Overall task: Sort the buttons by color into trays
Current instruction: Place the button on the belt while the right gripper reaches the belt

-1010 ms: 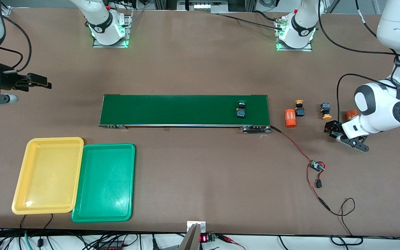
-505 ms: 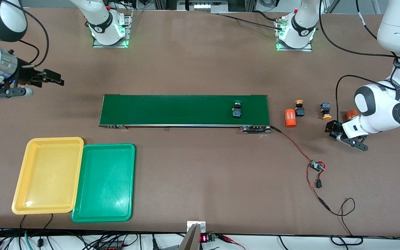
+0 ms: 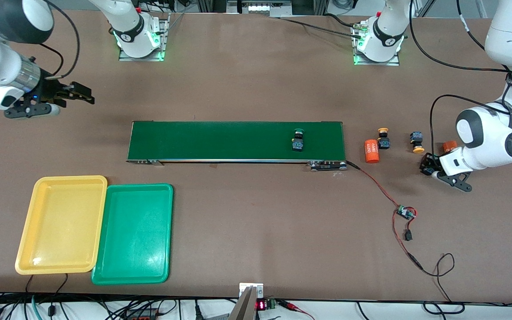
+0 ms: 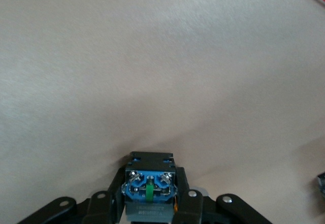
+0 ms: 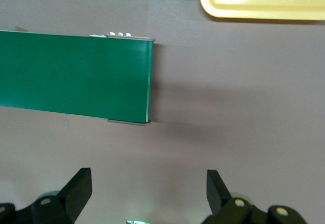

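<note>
Brown tabletop (image 3: 256, 222) is spread under both arms, with a dark green conveyor belt (image 3: 236, 141) laid across its middle. One green-capped button (image 3: 298, 140) is seen on the belt toward the left arm's end. A second button (image 4: 150, 191) is pinched in the left gripper (image 3: 428, 165), just above the table near two yellow-capped buttons (image 3: 384, 138) (image 3: 416, 142) (four counted in all). The right gripper (image 3: 80, 92), jaws spread wide, hangs over bare table near the belt's other end; a pickup there seems next. Two trays wait empty: the yellow tray (image 3: 62, 224) and the green tray (image 3: 133, 234). Two orange cylinders (image 3: 372, 151) (image 3: 450, 146) are also present.
</note>
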